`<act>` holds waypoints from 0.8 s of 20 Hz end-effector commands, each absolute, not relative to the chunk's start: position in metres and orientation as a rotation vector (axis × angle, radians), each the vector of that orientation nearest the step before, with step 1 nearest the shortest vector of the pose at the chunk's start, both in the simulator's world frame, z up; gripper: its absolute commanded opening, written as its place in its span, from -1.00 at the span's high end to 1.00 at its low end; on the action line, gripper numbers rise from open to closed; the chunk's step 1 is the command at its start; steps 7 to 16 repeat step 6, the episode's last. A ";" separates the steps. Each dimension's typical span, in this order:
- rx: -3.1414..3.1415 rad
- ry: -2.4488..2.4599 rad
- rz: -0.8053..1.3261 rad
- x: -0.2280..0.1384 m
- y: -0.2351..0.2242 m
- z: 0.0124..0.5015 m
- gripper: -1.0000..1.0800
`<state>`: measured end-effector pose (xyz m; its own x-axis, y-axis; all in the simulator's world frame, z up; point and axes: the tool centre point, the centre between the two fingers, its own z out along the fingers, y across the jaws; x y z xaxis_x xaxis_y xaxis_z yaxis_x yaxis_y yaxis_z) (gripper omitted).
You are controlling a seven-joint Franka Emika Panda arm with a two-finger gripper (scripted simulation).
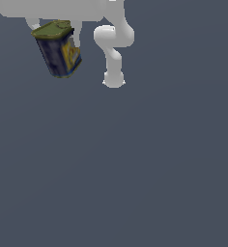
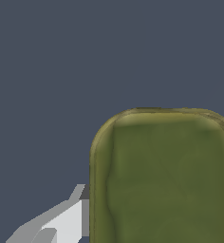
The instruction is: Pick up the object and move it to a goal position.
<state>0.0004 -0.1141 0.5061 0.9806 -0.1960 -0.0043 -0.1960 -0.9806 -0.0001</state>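
The object is a small tin can [image 1: 59,52] with a dark navy body, a yellow label patch and an olive-green top. It hangs tilted, high in the air at the exterior view's upper left. My white gripper [image 1: 55,28] is shut on it, with one finger on each side just under the top rim. In the wrist view the can's olive-green top [image 2: 163,180] fills much of the picture, and one grey-white finger [image 2: 64,220] presses against its side. The other finger is out of that frame. No goal marker shows.
The white arm's links [image 1: 113,46] run across the top of the exterior view and bend down to the can's right. Below is a plain dark grey-blue floor [image 1: 116,169].
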 end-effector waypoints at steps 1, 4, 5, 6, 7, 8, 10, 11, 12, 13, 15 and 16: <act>-3.126 0.309 0.000 0.001 -0.115 0.513 1.00; -3.126 0.309 0.000 0.001 -0.116 0.515 1.00; -3.126 0.309 0.000 0.001 -0.116 0.515 1.00; -3.126 0.309 0.000 0.001 -0.116 0.516 1.00; -3.126 0.309 0.000 0.001 -0.116 0.516 1.00; -3.126 0.309 0.000 0.001 -0.116 0.516 1.00; -3.126 0.309 0.000 0.001 -0.116 0.516 1.00; -3.126 0.309 0.000 0.001 -0.116 0.516 1.00; -3.126 0.309 0.000 0.001 -0.116 0.516 1.00; -3.126 0.309 0.000 0.001 -0.116 0.516 1.00; -3.126 0.309 0.000 0.001 -0.116 0.516 1.00; -3.126 0.309 0.000 0.001 -0.116 0.516 1.00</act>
